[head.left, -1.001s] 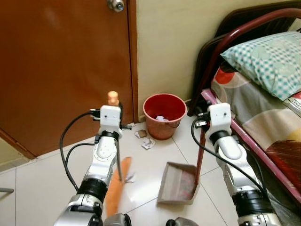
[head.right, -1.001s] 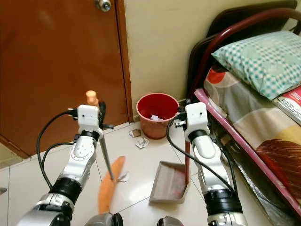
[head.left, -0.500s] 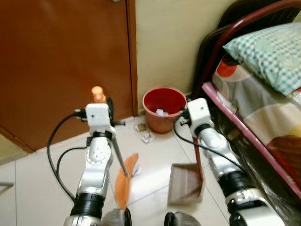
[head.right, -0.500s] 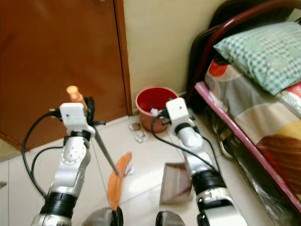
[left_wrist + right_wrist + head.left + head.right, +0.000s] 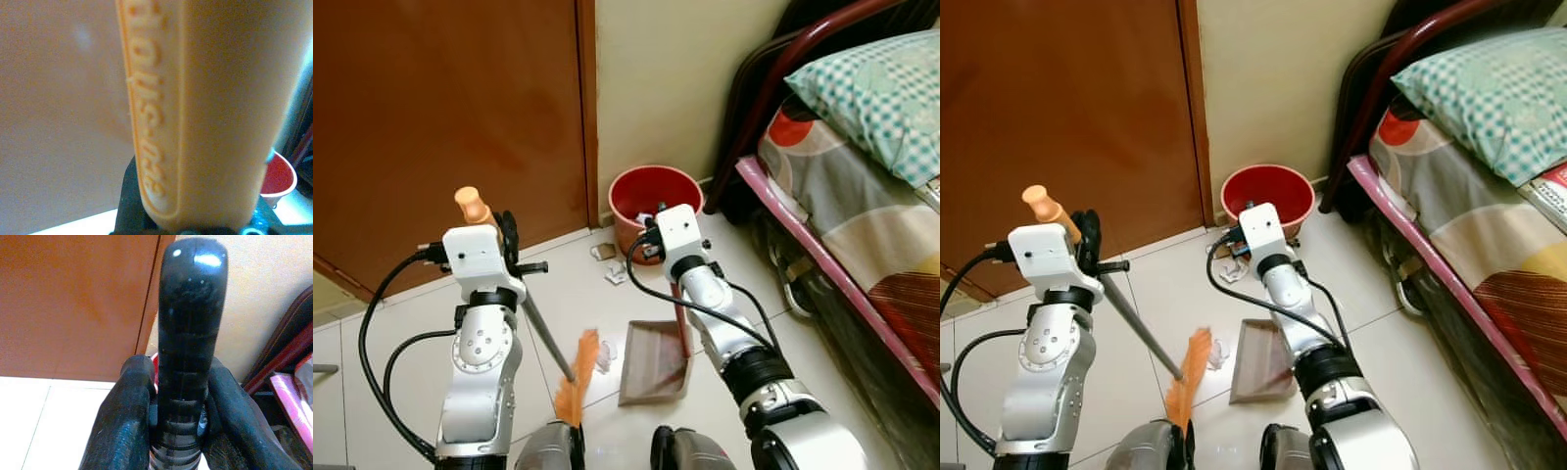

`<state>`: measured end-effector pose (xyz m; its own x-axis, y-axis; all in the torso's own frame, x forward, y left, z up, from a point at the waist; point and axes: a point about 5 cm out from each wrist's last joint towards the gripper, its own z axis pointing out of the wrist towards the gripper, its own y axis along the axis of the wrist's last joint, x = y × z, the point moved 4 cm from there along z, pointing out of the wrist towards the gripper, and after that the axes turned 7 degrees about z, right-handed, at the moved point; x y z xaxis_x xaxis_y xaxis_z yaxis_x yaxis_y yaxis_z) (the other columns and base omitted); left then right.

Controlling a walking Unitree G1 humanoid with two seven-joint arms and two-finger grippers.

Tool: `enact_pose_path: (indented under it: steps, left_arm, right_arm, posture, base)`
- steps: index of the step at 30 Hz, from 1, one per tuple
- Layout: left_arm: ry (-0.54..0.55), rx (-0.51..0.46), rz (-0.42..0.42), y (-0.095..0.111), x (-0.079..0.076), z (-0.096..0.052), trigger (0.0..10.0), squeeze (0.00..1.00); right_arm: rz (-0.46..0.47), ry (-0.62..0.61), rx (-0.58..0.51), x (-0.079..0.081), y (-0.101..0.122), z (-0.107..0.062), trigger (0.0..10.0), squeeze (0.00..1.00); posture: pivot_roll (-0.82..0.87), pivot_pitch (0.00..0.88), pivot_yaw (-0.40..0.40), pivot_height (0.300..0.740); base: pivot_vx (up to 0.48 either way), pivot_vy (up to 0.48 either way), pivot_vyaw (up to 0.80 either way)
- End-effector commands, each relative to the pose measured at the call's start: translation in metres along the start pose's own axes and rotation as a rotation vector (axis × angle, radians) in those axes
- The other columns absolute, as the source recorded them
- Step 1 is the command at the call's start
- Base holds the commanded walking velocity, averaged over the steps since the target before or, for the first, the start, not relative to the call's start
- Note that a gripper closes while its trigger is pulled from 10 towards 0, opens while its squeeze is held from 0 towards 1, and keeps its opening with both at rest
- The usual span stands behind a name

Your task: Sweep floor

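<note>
Left gripper (image 5: 1087,257) gripped orange-bristled broom (image 5: 1187,380) | right gripper (image 5: 1252,257) held brown plastic dustpan (image 5: 1259,362) | red bin (image 5: 1267,198) behind

Home bedroom: bed (image 5: 862,196), pillow (image 5: 881,98).

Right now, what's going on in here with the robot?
It is sweeping the tile floor by the door. The left gripper holds an orange broom, bristles on the floor beside a scrap of paper. The right gripper is shut on the dustpan handle, with the pan flat on the tiles beside the broom. More scraps lie near the red bin.
</note>
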<state>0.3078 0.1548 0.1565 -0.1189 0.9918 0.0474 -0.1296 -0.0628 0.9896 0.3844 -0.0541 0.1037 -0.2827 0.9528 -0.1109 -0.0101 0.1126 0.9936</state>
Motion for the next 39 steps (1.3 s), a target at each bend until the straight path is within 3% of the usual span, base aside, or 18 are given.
enact_pose_path:
  steps: [1, 9, 13, 14, 19, 20, 26, 28, 29, 31, 32, 35, 39]
  left_arm:
    - [-0.006, 0.065, -0.073, -0.005, -0.006, -0.002, 10.0, 0.00]
    - [-0.025, 0.045, -0.149, 0.009, -0.022, 0.006, 10.0, 0.00]
    - [-0.065, 0.041, -0.248, 0.020, -0.038, 0.012, 10.0, 0.00]
    - [-0.082, 0.037, -0.310, 0.027, -0.043, 0.013, 10.0, 0.00]
    - [-0.079, 0.013, -0.376, 0.036, -0.039, 0.015, 10.0, 0.00]
    - [-0.070, 0.002, -0.383, 0.037, -0.032, 0.016, 10.0, 0.00]
    - [0.006, -0.002, -0.296, 0.028, -0.001, 0.018, 10.0, 0.00]
    - [0.005, -0.018, -0.237, 0.028, 0.009, 0.019, 10.0, 0.00]
    - [0.022, -0.044, -0.178, 0.029, 0.023, 0.018, 10.0, 0.00]
    - [0.027, -0.055, -0.146, 0.029, 0.029, 0.018, 10.0, 0.00]
    - [0.037, -0.076, -0.073, 0.029, 0.041, 0.018, 10.0, 0.00]
    - [0.035, -0.061, 0.007, 0.018, 0.051, 0.018, 10.0, 0.00]
    - [0.000, -0.040, 0.051, 0.003, 0.046, 0.015, 10.0, 0.00]
  right_arm:
    - [0.004, 0.017, 0.011, 0.008, -0.005, -0.001, 10.0, 0.00]
    - [0.032, 0.034, 0.029, 0.016, -0.011, -0.003, 10.0, 0.00]
    - [0.044, 0.032, 0.032, 0.018, -0.013, -0.003, 10.0, 0.00]
    - [0.052, 0.033, 0.024, 0.018, -0.012, -0.002, 10.0, 0.00]
    - [0.054, 0.032, 0.023, 0.016, -0.011, -0.002, 10.0, 0.00]
    - [0.054, 0.027, 0.025, 0.013, -0.012, -0.001, 10.0, 0.00]
    - [0.074, 0.001, 0.005, 0.004, -0.008, 0.001, 10.0, 0.00]
    - [0.074, -0.006, -0.005, 0.000, -0.006, 0.001, 10.0, 0.00]
    - [0.093, -0.016, -0.031, -0.006, -0.002, 0.001, 10.0, 0.00]
    - [0.094, -0.021, -0.039, -0.009, -0.001, 0.000, 10.0, 0.00]
    - [0.110, -0.036, -0.060, -0.017, 0.001, -0.001, 10.0, 0.00]
    - [0.151, -0.066, -0.076, -0.032, 0.001, -0.006, 10.0, 0.00]
    - [0.175, -0.084, -0.070, -0.044, -0.003, -0.013, 10.0, 0.00]
  posture:
    - [0.14, 0.231, -0.039, 0.740]
    - [0.14, 0.231, -0.041, 0.740]
    - [0.13, 0.212, -0.039, 0.740]
    - [0.13, 0.205, -0.039, 0.740]
    - [0.13, 0.189, -0.038, 0.740]
    - [0.13, 0.182, -0.039, 0.740]
    - [0.13, 0.153, -0.040, 0.740]
    - [0.12, 0.139, -0.039, 0.740]
    - [0.12, 0.125, -0.039, 0.740]
    - [0.12, 0.114, -0.037, 0.740]
    - [0.12, 0.098, -0.036, 0.740]
    - [0.12, 0.073, -0.031, 0.740]
    - [0.10, 0.046, -0.026, 0.740]
  base:
    - [0.000, 0.000, 0.00]
    - [0.000, 0.000, 0.00]
    - [0.000, 0.000, 0.00]
    - [0.000, 0.000, 0.00]
    - [0.000, 0.000, 0.00]
    - [0.000, 0.000, 0.00]
    - [0.000, 0.000, 0.00]
    - [0.000, 0.000, 0.00]
    - [0.000, 0.000, 0.00]
    - [0.000, 0.000, 0.00]
    - [0.000, 0.000, 0.00]
    - [0.000, 0.000, 0.00]
    - [0.000, 0.000, 0.00]
